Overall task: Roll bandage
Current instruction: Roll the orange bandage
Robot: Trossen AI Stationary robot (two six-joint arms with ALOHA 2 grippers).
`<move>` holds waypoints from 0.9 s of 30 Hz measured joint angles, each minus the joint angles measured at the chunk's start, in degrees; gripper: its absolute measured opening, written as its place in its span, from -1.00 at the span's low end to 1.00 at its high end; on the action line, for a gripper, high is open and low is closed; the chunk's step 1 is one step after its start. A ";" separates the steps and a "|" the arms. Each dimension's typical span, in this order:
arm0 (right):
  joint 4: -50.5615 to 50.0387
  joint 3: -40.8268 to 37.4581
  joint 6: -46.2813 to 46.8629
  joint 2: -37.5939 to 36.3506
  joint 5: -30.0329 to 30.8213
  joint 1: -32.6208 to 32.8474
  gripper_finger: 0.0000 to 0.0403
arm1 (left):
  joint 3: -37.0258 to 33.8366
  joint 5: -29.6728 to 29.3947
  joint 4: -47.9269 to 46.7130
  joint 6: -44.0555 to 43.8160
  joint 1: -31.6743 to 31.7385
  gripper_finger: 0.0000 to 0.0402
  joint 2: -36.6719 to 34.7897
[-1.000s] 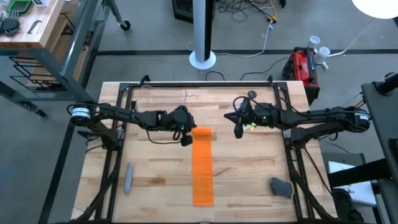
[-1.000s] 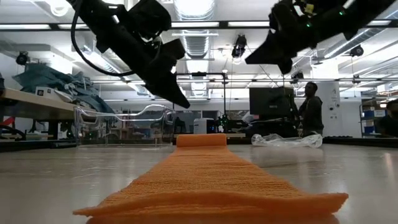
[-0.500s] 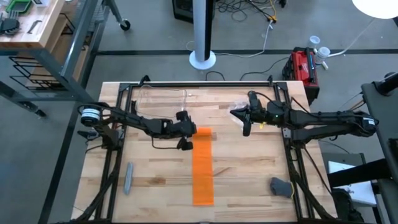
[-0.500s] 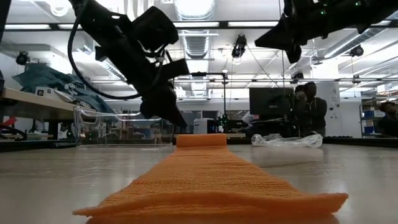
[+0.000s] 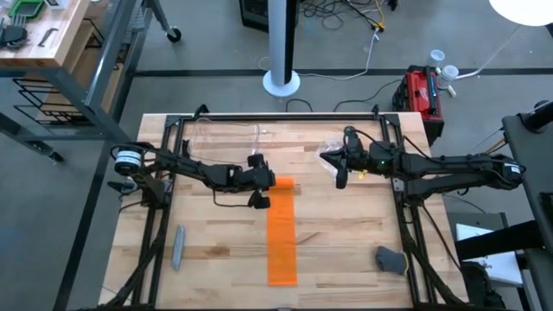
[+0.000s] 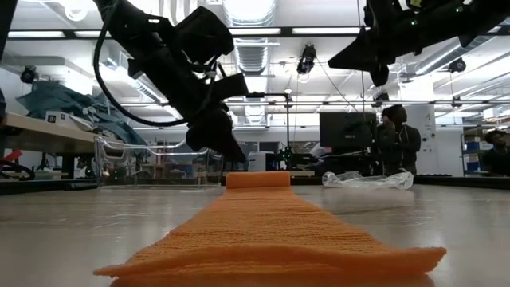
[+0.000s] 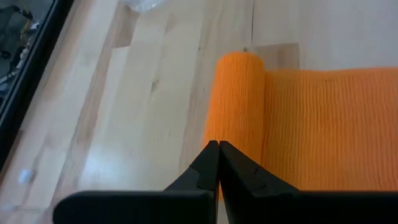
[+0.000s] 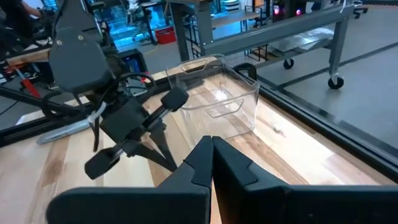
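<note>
The bandage (image 5: 282, 231) lies flat down the middle of the table (image 5: 216, 250), a long orange strip with a small roll already started at its far end (image 7: 239, 99). The left gripper (image 5: 260, 192) hangs low just beside that rolled end, its two fingers pressed together with nothing between them, the tips right at the roll's edge. I'd say the step now is pushing the roll along the strip. To do it well, the closed tips should press evenly behind the roll and travel straight down the strip, or the roll will skew and go loose. The right gripper (image 5: 340, 173) waits higher up, well off to the side, also closed and empty, near some crinkled clear plastic (image 6: 368, 180).
</note>
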 joint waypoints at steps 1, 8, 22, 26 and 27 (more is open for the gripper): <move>0.15 0.00 0.09 0.15 0.75 0.00 -1.00 | 0.00 0.03 0.07 0.02 0.00 -1.00 0.00; -0.25 -0.04 0.35 0.58 2.70 -0.02 -1.00 | 3.48 7.74 -3.84 1.45 -0.75 -1.00 0.00; -0.29 -0.04 0.31 0.70 2.61 -0.66 -1.00 | 17.18 7.06 -14.66 -5.29 0.90 -1.00 8.78; -0.26 -0.04 0.31 0.68 2.62 -0.72 -1.00 | 19.99 5.81 -17.18 -5.34 1.01 -1.00 12.08; -0.48 -0.04 0.31 0.68 2.59 -0.72 -1.00 | 20.42 5.78 -17.14 -5.33 1.03 -1.00 12.32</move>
